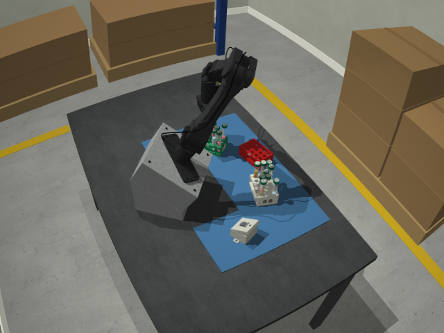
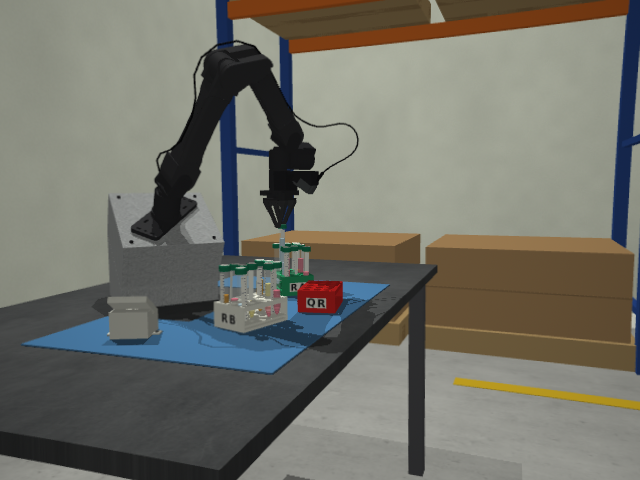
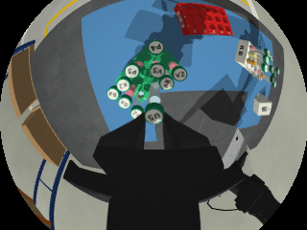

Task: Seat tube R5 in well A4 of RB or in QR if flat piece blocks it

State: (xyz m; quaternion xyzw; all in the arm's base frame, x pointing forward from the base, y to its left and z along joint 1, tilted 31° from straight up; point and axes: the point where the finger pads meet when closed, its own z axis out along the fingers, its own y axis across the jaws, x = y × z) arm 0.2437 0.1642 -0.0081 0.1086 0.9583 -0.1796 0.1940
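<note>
The gripper is clenched on a tube, its cap reading U5, upright and higher than the tubes in RA. R5's place is uncertain; one cap over RA may read R5 or P5. QR lies near RA, with RB, full of tubes, just beside QR. The button box sits farthest out on the mat
</note>
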